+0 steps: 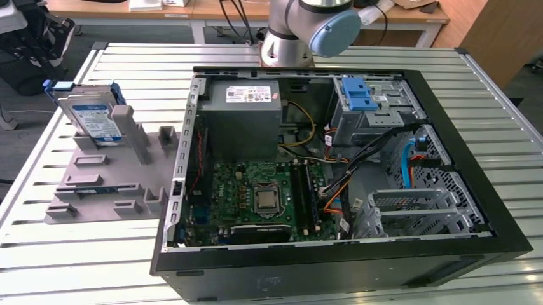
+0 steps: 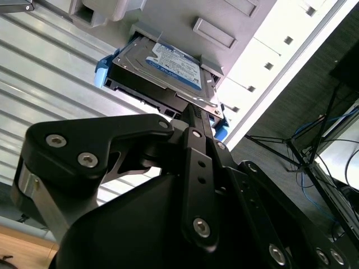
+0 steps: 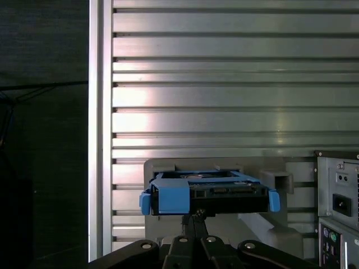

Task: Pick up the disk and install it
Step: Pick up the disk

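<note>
Disk upright in grey stand beside open computer case; hand clenched on nothing, apart from disk

Open slatted table around the disk, grey holder post just beside it

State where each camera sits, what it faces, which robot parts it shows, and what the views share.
Exterior view: above the table, looking down into the open case; arm at the back.
First wrist view: on the arm, facing the disk end-on past the gripper.
Second wrist view: on the arm, facing the disk's label past the gripper.
All three show the disk.
</note>
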Motion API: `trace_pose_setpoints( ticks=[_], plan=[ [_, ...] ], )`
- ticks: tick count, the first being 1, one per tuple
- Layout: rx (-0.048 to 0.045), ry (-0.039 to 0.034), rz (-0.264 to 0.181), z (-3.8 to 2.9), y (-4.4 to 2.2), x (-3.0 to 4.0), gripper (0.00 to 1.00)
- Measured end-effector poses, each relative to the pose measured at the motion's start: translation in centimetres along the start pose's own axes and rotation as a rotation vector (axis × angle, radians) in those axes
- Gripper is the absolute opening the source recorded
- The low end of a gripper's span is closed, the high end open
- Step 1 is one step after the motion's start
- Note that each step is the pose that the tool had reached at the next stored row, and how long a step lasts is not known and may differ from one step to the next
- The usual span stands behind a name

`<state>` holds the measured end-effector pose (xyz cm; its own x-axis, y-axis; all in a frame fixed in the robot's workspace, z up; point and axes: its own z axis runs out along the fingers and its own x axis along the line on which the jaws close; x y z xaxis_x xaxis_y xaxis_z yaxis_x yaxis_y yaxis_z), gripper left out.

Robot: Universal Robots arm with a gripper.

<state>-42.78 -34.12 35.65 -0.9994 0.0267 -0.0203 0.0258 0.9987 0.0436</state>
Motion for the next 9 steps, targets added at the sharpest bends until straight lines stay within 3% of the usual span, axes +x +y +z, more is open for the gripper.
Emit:
trace_pose_setpoints(
  ticks=[9],
  plan=[
    [-0.0007,0.0015,-0.035,0.00,0.00,0.00,0.11]
  ],
)
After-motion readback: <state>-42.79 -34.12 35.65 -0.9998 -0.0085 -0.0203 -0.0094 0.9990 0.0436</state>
